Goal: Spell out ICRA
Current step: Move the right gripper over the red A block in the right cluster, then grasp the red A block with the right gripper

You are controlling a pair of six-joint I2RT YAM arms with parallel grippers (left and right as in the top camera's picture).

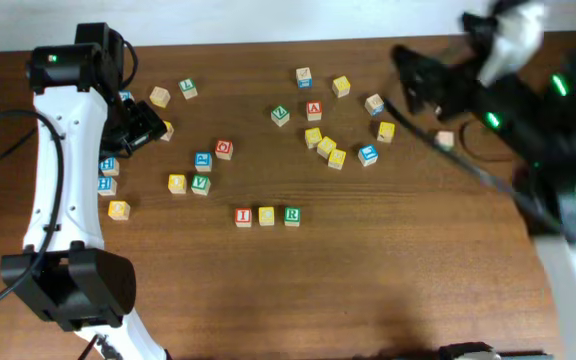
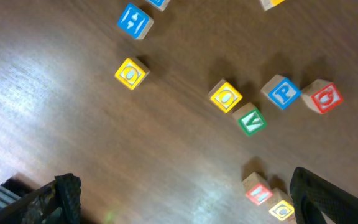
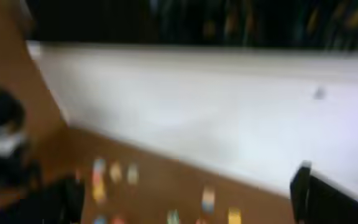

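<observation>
My left claw point(image 2: 182, 180) hangs above the left part of the tabletop point(image 1: 388, 280). Its two fingers stand wide apart and there is nothing between them, only the wood below with a red and a yellow block on it. My right claw point(image 3: 188, 183) is raised over the far right side. Its camera picture is very blurred, but the fingers are at the two edges of the picture and I see nothing in the gap, so this claw is also spread and empty. On the near middle of the tabletop three blocks stand in one row, close together: the red I block point(image 1: 243, 216) on the left, a yellow block point(image 1: 266, 215) in the middle, whose letter I read as C but not with certainty, and the green R block point(image 1: 292, 215) on the right. The red A block point(image 1: 314, 110) lies in the far middle among the loose blocks, just right of a green block point(image 1: 281, 116), well apart from the row and from both claws.
</observation>
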